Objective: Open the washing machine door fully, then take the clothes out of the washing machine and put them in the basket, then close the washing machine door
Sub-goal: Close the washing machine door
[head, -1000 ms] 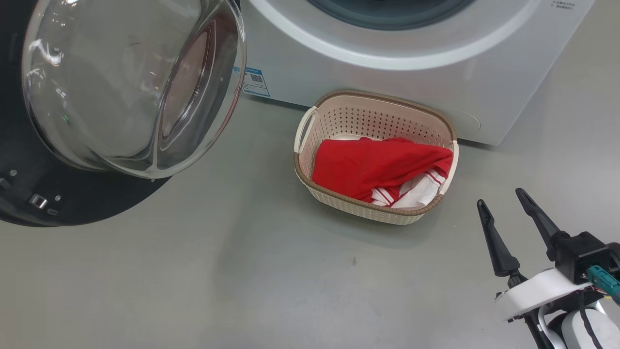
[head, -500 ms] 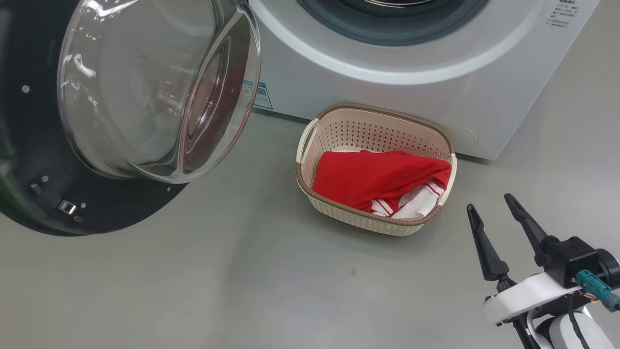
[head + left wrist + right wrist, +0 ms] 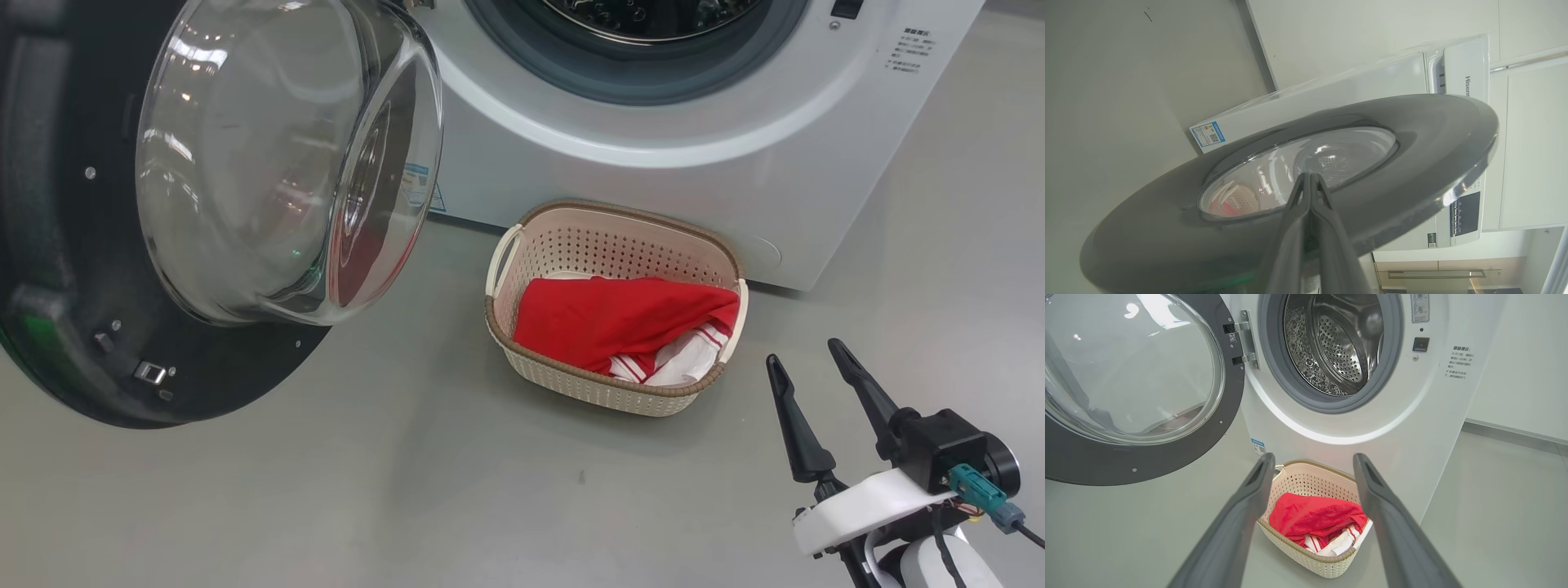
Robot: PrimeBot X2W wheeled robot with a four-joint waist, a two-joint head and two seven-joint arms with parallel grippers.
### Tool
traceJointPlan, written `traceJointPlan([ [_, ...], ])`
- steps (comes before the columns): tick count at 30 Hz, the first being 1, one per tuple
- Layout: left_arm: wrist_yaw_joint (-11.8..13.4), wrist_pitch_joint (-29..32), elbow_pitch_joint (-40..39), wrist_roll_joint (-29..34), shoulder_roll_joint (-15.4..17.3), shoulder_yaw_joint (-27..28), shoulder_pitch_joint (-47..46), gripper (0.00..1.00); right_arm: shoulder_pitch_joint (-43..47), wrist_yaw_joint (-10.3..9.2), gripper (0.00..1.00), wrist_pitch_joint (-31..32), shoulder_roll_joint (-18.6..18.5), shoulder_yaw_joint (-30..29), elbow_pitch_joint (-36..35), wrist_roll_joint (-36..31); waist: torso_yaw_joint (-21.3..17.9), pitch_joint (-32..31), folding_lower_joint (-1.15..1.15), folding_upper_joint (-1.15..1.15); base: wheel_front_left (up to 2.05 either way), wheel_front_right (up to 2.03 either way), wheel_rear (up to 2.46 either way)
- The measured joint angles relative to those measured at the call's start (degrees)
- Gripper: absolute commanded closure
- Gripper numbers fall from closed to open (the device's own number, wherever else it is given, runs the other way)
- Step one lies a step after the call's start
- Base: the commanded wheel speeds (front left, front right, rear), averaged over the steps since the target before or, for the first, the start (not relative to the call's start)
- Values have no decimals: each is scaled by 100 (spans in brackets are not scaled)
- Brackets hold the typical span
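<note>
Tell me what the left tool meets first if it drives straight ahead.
The washing machine door: the shut left tool points at the outer face of its glass centre. The gap, if any, is unclear.
</note>
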Motion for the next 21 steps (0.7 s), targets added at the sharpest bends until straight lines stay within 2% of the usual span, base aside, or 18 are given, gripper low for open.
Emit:
traceJointPlan([
  [13, -134, 381, -534, -285, -160, -19, 452, 100, 0, -53, 0, -127, 165, 22, 170, 53, -325, -138, 0, 0, 0, 0, 0],
  [21, -160, 487, -990, -413, -379, 59, 990, 100, -4, -53, 0, -222, 332, 104, 290, 78, -695, -212, 0, 0, 0, 0, 0],
])
